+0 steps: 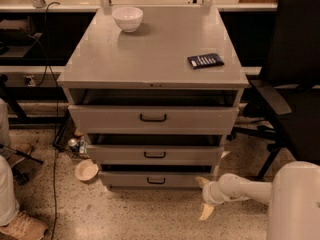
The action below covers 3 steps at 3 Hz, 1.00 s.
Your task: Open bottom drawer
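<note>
The grey cabinet [150,54] has three drawers, all standing slightly out. The bottom drawer [125,179] is the lowest one, with a low grey front and a small black handle [156,180] at its centre. My gripper [204,197] is low over the floor at the cabinet's lower right corner, just right of the bottom drawer's front. It is open, with one cream finger up near the drawer's right end and the other [206,213] pointing down at the floor. It holds nothing and is well to the right of the handle.
A white bowl [127,18] and a dark flat device [205,60] lie on the cabinet top. A black office chair [292,84] stands at the right. A small bowl [86,170] and a can [73,144] sit on the floor left of the cabinet. A person's leg and shoe [17,224] are at the far left.
</note>
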Motion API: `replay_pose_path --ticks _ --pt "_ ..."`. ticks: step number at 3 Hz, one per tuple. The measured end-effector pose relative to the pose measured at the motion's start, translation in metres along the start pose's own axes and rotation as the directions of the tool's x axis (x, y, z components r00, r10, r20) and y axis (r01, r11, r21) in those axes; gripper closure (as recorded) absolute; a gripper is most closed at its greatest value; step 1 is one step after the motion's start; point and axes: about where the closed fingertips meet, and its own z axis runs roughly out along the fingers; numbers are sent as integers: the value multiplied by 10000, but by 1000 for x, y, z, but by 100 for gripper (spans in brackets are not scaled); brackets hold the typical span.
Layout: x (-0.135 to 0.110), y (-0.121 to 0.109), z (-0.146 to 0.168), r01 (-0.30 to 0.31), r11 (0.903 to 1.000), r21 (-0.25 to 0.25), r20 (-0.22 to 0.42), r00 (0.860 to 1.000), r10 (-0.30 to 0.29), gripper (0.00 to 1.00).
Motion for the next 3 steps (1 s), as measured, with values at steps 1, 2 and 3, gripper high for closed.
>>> replay_pose_path --ticks 1,2,3 --pt "-5 -13 15 435 9985 320 47 9990 -436 0" --pt "-9 -24 26 721 9959 545 340 9967 -740 0" --pt "-11 -32 38 930 9941 560 627 9934 -964 0"
